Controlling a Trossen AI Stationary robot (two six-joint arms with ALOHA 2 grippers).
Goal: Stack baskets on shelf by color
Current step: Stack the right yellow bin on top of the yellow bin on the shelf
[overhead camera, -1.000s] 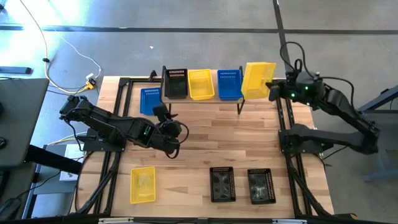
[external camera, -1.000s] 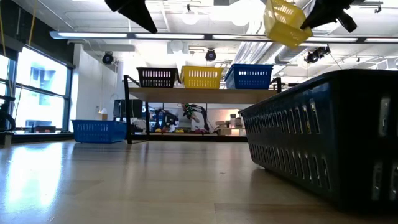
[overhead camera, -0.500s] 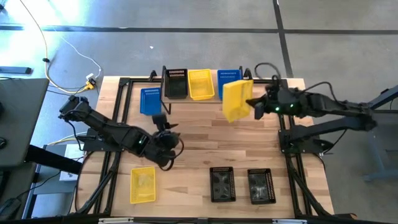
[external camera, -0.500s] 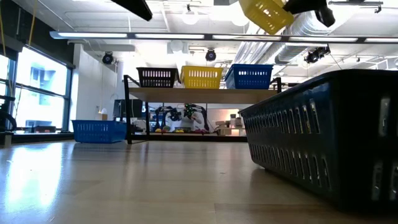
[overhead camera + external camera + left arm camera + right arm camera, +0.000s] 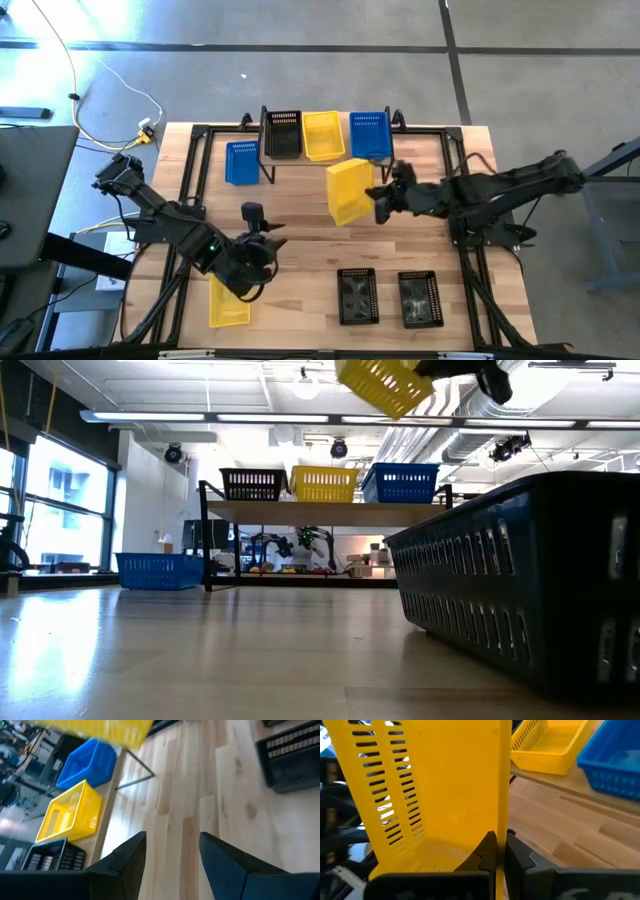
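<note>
The shelf (image 5: 300,160) stands at the far side and bears a black basket (image 5: 281,133), a yellow basket (image 5: 322,135) and a blue basket (image 5: 369,135) side by side. My right gripper (image 5: 378,200) is shut on another yellow basket (image 5: 349,190), held high above the table in front of the shelf. My left gripper (image 5: 172,850) is open and hovers over the table's left half, beyond and to the right of a third yellow basket (image 5: 229,300) near the near edge. A second blue basket (image 5: 241,162) sits on the table left of the shelf. My right gripper pinches the yellow basket by one of its walls (image 5: 503,827), with a finger on either face of that wall. The fingers come level from the table's right side. The basket is lifted clear and tipped on edge, high above the table.
Two black baskets (image 5: 358,296) (image 5: 420,298) lie side by side at the near edge, right of centre; one fills the low view's right side (image 5: 520,580). Bare tabletop lies between the shelf and these baskets. Black frame rails run along both table sides.
My right gripper has carried the yellow basket from beyond the shelf's right end toward the table's left and a little nearer, still high up. My left arm has swung toward the near edge, over the yellow basket on the table.
</note>
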